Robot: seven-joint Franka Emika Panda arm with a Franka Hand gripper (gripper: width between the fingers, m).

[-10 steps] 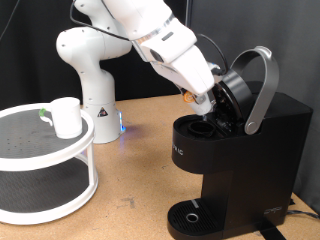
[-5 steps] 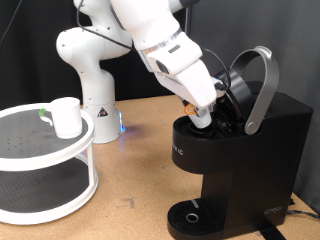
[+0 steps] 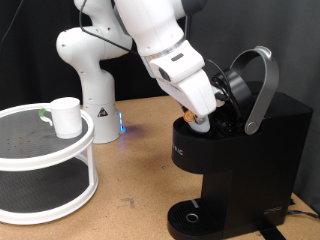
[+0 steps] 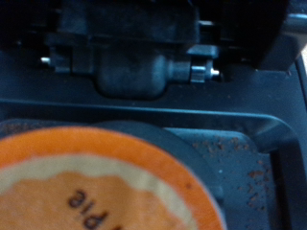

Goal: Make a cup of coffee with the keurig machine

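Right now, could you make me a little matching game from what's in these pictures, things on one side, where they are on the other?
Things:
1. cup
2. tool
3. drip tray
4. coffee pod

Places:
A. at the keurig machine's open brew head
B. on the round white shelf
C. close under the wrist camera
D. at the machine's foot

Pairs: 1-B, 2-A, 3-D, 4-C

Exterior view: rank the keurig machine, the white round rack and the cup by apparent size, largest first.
1. keurig machine, though it sits nearer the camera.
2. white round rack, partly cut off at the picture's left edge.
3. cup, clearly smallest.
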